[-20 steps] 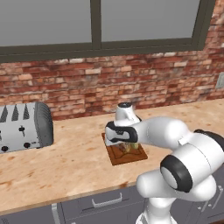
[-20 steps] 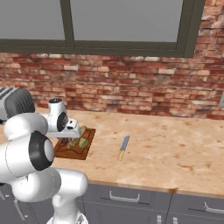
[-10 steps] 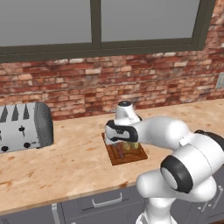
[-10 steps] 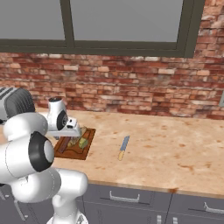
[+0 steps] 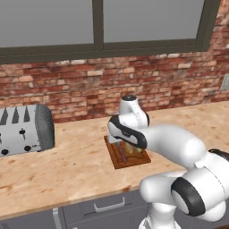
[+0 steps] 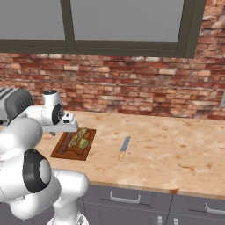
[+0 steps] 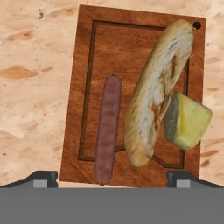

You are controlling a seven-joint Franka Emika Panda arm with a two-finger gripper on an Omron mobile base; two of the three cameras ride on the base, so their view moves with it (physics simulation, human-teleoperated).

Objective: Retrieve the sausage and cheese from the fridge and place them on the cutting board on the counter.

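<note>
The dark brown cutting board (image 7: 127, 43) lies on the tan counter (image 5: 67, 170). On it the reddish sausage (image 7: 108, 129) lies lengthwise, left of a long bread loaf (image 7: 157, 92). The pale yellow cheese (image 7: 188, 120) wedge rests against the loaf's right side, partly over the board's edge. My gripper (image 7: 112, 179) hangs just above the board (image 5: 129, 159), open, with nothing between its fingertips (image 7: 41, 178). From the right base view the gripper (image 6: 67, 132) sits over the board (image 6: 72, 151), with the cheese (image 6: 84, 143) beside the loaf. The fridge is out of view.
A silver toaster (image 5: 24, 129) stands at the left on the counter (image 6: 167, 149). A knife (image 6: 124, 148) lies right of the board. A red brick wall (image 5: 170, 85) and a window back the counter. Dark drawers (image 6: 127, 200) run below.
The jaws have opened wide, and the hand has lifted slightly above the board. The food on the board has not moved.
</note>
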